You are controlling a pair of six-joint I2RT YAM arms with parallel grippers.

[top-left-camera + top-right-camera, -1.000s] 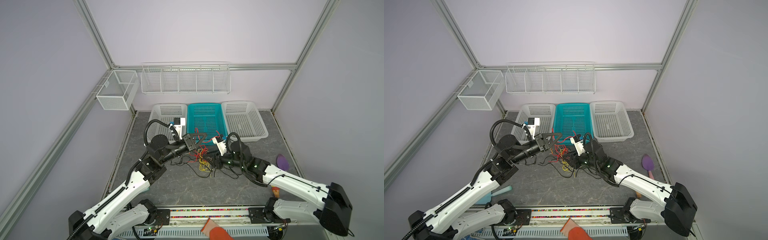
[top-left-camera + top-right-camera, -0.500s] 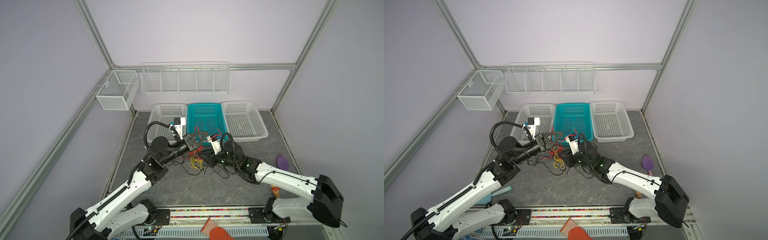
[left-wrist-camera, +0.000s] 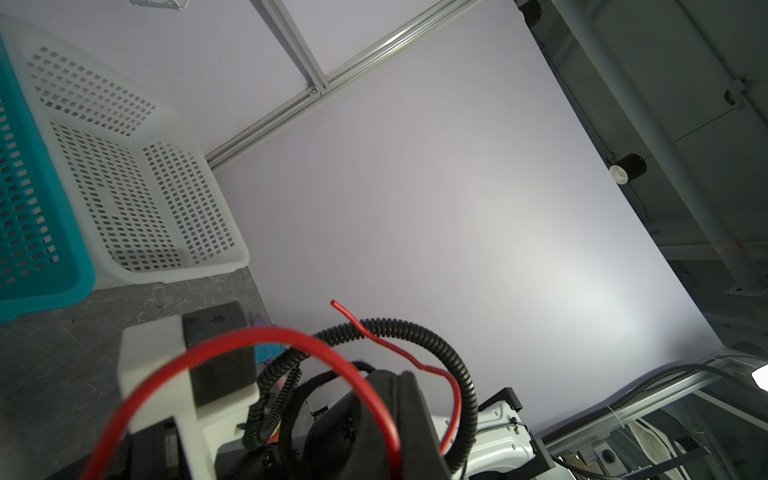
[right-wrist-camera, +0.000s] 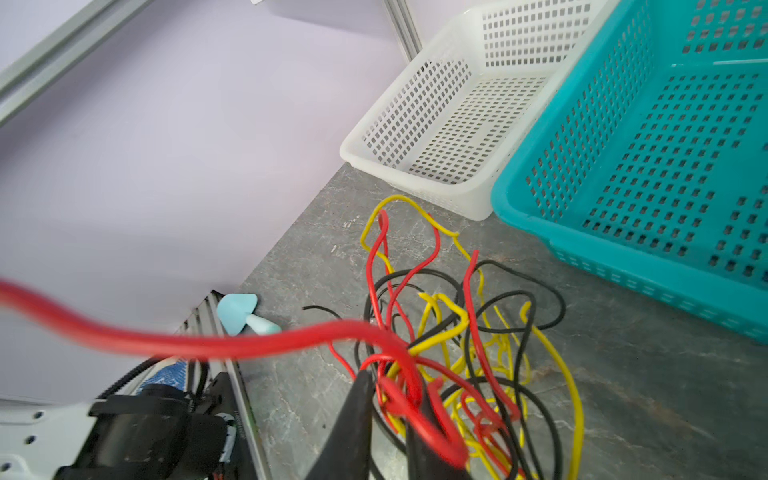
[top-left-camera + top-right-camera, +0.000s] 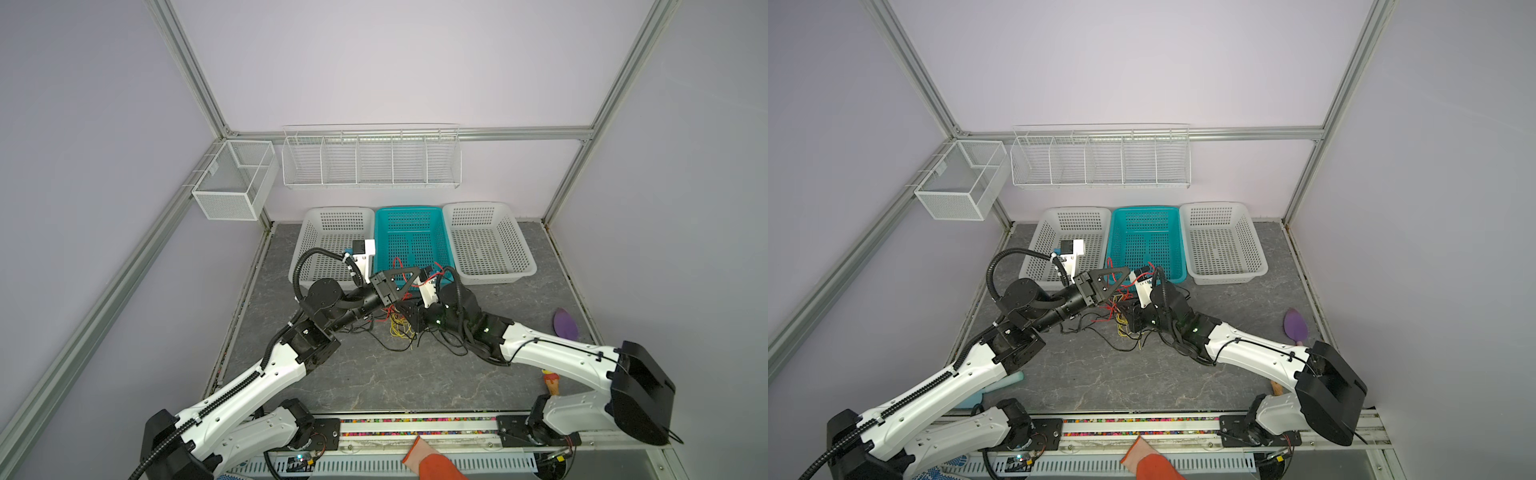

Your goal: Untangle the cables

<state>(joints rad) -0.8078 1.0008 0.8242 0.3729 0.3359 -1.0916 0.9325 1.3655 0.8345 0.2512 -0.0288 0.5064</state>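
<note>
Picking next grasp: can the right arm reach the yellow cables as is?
Probably yes: yellow cables lie right by the right gripper, though a red cable sits between its jaws and must go first.

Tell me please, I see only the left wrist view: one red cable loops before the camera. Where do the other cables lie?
Observer: The tangle of black, red and yellow cables lies on the grey table, just in front of the teal basket.
Operator: Does the right gripper touch it?
Observer: Yes. In the right wrist view the right gripper pinches a red cable at the tangle.
Operator: Is anything in the white basket beyond the teal one?
Observer: What shows of that white basket is empty.
</note>
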